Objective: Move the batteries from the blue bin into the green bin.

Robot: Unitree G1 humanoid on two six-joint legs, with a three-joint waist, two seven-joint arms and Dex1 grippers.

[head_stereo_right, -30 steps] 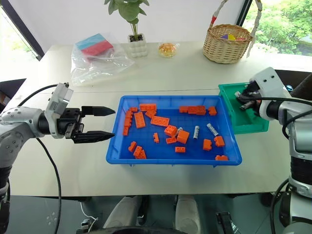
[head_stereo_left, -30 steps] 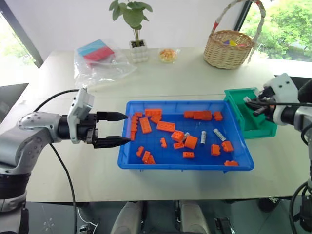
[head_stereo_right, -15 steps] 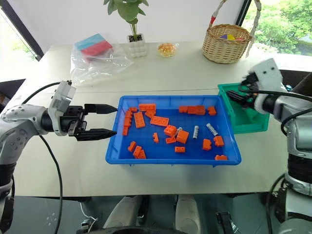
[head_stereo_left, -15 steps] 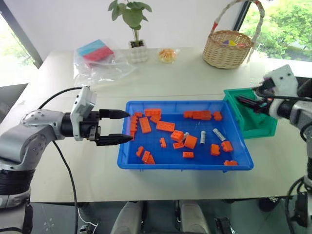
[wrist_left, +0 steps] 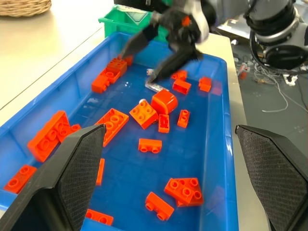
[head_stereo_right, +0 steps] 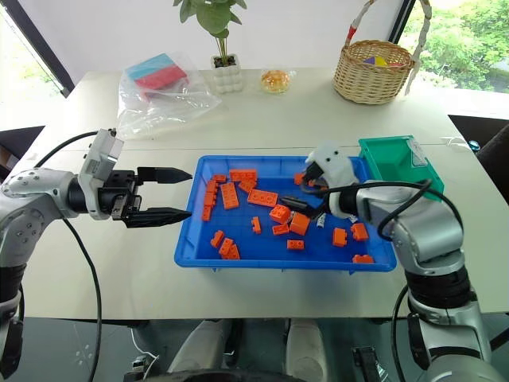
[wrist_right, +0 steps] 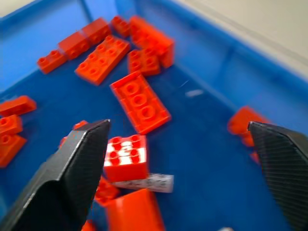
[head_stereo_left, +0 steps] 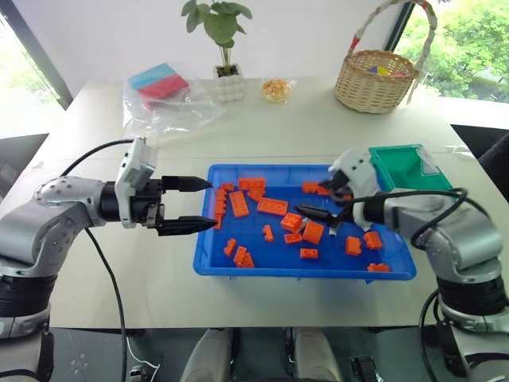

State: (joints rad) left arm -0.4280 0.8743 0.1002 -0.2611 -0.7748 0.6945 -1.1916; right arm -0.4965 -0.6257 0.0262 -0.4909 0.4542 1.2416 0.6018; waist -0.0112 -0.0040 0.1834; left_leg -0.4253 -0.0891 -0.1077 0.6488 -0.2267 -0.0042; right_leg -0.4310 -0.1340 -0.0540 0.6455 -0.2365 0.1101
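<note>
The right gripper (head_stereo_left: 318,216), jaws apart and empty, hovers mid-frame inside the blue bin (head_stereo_left: 238,269) over a battery (wrist_right: 144,182) among orange bricks (head_stereo_left: 270,206). Next likely: descend, pinch it, carry to the green bin (head_stereo_left: 402,167) at right. The left gripper (head_stereo_left: 191,206) waits apart.

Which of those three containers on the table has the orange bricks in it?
The blue bin, the wide shallow tray in the middle. The green bin beside it is smaller and deeper; the wicker basket has a tall handle.
</note>
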